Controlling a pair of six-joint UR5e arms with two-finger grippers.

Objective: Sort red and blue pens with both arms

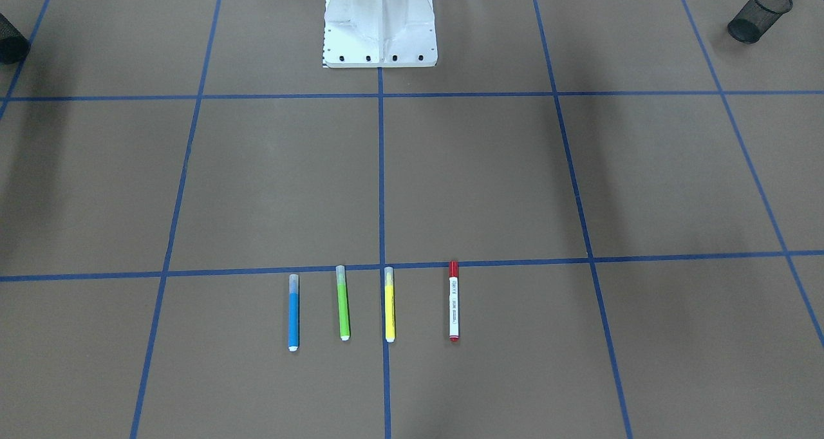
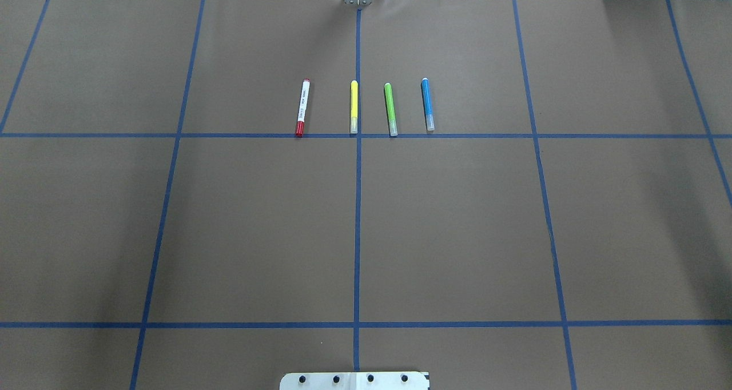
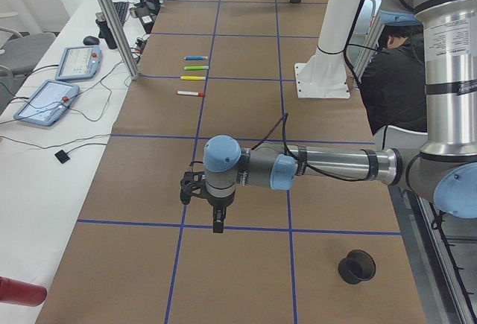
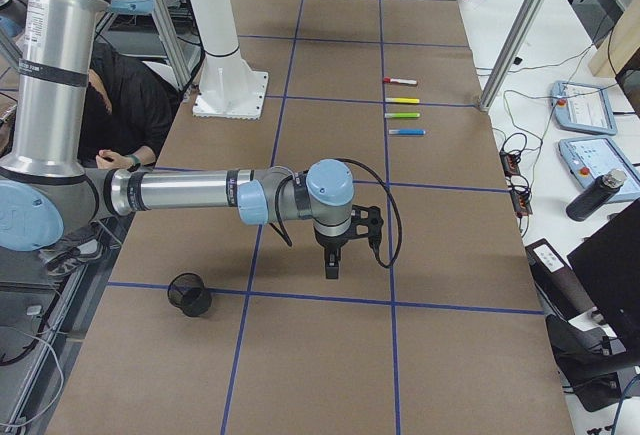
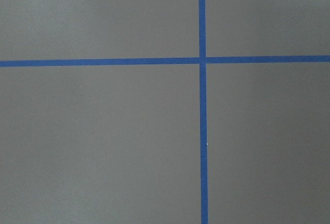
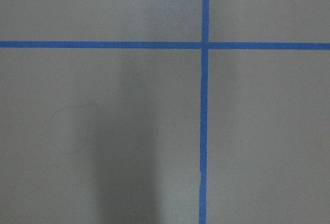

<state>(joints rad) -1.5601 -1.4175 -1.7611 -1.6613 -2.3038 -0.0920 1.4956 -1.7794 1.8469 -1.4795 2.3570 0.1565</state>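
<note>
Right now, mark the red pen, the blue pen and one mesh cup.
red pen [image 2: 302, 107], overhead view, middle of the white barrel.
blue pen [image 2: 427, 103], overhead view, middle of the blue barrel.
mesh cup [image 1: 758, 15], front-facing view, its outer side wall.

My front-facing camera looks steeply down from across the table, with the white robot base [image 1: 380, 24] at top centre. My overhead camera faces the opposite way from behind the robot, so that base sits at its bottom edge. Both share the pen row, mirrored: the red-capped marker [image 1: 454, 301] lies right in one, left in the other. My side cameras sit high at the table's ends, the left arm [image 3: 328, 166] near in one, the right arm [image 4: 190, 193] in the other. Both wrist cameras look straight down, close on a blue tape cross [image 5: 201, 59].
</note>
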